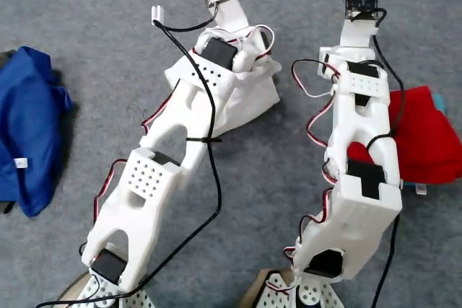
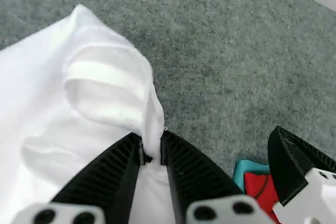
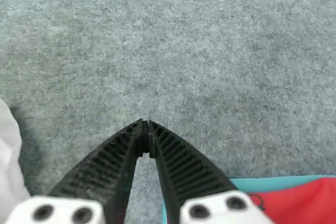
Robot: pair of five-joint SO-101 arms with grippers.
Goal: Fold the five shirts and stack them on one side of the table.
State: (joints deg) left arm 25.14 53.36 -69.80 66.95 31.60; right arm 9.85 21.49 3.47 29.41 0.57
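A white shirt (image 1: 242, 95) lies crumpled near the table's middle, partly under the left arm. In the left wrist view my left gripper (image 2: 152, 148) is shut on a fold of the white shirt (image 2: 79, 103). A red shirt (image 1: 426, 135) sits folded at the right side, with a teal one under it showing at the edge (image 1: 420, 187). My right gripper (image 3: 145, 129) is shut with nothing in it, just above bare grey cloth, with the red shirt (image 3: 299, 205) close beside it. A blue shirt (image 1: 29, 128) lies loosely bunched at the far left.
Grey felt (image 1: 289, 178) covers the table. Both white arms stretch from the near edge toward the far side. A black cable (image 1: 215, 171) loops over the left arm. The right arm's body (image 2: 304, 177) shows in the left wrist view.
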